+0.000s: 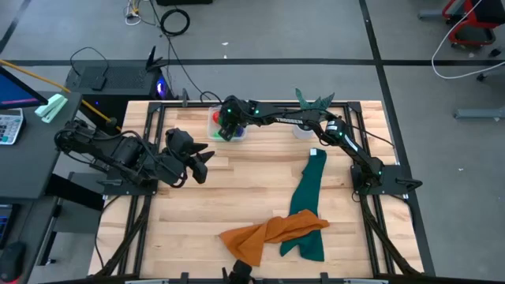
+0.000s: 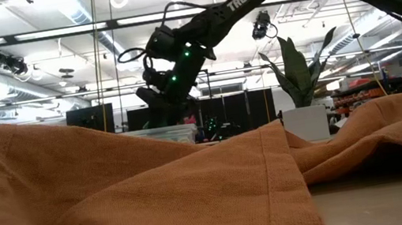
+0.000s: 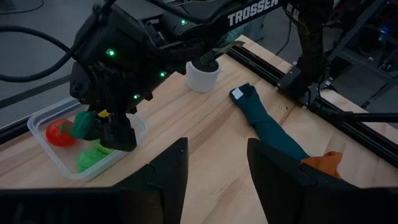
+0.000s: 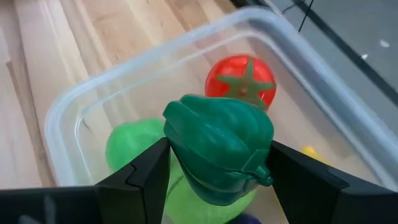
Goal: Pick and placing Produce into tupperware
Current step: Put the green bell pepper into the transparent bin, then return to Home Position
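**Dark green piece held over the container**

While the right gripper hangs above the clear container at the far side of the desk, its fingers are clamped on the dark green toy vegetable, one finger on each side. In the left wrist view the same piece sits in the gripper just over the container's open top, not resting inside.

Inside the container: a red toy tomato w/ a green star top, a light green piece directly below the held one, and a bit of yellow near one wall. The left wrist view shows the tomato and light green produce too. Can't tell how many light green pieces are in there.

The left gripper waits at the desk's left side, well apart from the container, fingers parted and holding nothing.

Other stuff on the desk: a white pot w/ a spiky green plant near the far edge, just right of the container; a dark teal cloth stretched along the right half; an orange cloth bunched at the near edge, overlapping the teal one's near end. In the low view the orange cloth fills most of the foreground.
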Robot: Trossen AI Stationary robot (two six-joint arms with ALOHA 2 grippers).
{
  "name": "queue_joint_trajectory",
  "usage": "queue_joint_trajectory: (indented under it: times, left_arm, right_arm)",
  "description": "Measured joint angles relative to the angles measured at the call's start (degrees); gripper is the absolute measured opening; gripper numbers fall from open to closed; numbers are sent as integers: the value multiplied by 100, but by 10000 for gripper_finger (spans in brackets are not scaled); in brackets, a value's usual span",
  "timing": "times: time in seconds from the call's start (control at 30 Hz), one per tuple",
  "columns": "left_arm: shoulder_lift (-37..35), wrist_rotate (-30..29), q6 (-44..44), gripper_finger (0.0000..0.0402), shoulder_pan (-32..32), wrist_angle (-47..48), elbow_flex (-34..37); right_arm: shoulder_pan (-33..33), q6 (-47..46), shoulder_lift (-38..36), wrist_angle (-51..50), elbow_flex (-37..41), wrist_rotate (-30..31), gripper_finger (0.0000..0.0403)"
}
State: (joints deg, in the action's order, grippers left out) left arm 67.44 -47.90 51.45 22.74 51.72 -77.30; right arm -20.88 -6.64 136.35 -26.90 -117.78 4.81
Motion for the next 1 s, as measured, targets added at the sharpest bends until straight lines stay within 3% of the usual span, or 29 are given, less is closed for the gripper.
queue_joint_trajectory:
  times: [0.57, 1.0]
  left_arm:
    - [0, 22, -1, 172, 0, -2, 0]
    - [0, 24, -21, 172, 0, 3, 0]
  right_arm:
    - [2, -111, -2, -76, 2, -202, 237]
    - [34, 106, -291, -214, -5, -198, 232]
